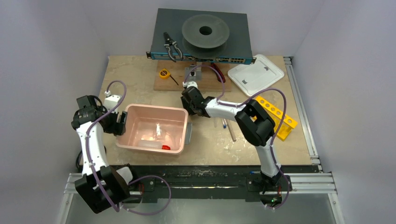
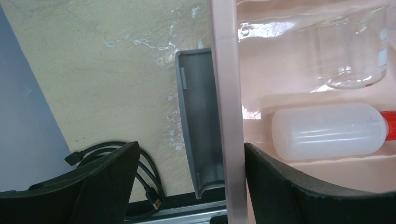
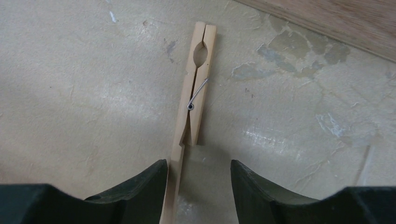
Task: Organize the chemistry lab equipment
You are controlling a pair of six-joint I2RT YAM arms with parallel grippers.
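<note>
A pink bin (image 1: pixel 177 114) holds the translucent squeeze bottle (image 2: pixel 327 130) with its red cap (image 2: pixel 390 126) and a clear glass beaker (image 2: pixel 355 51). My left gripper (image 2: pixel 190 144) is open and straddles the bin's left wall (image 2: pixel 226 93), one finger inside against the wall and one outside, apart from it. My right gripper (image 3: pixel 198 165) is open and low over the table; a wooden spring clamp (image 3: pixel 194 107) lies between its fingers, its long arm next to the left finger (image 3: pixel 140 186). In the top view a blue-capped tube (image 1: pixel 225 123) and a thin stick (image 1: pixel 232 133) lie right of the bin.
A grey piece is against the outside of the bin. A yellow rack (image 1: pixel 278 116) and a white lid (image 1: pixel 256 73) are at the right. A wooden board (image 1: pixel 187 79), a yellow tape measure (image 1: pixel 164 73), pliers (image 1: pixel 172 46) and a spool (image 1: pixel 205 31) are at the back. Black cables (image 2: pixel 140 168) lie by the near edge.
</note>
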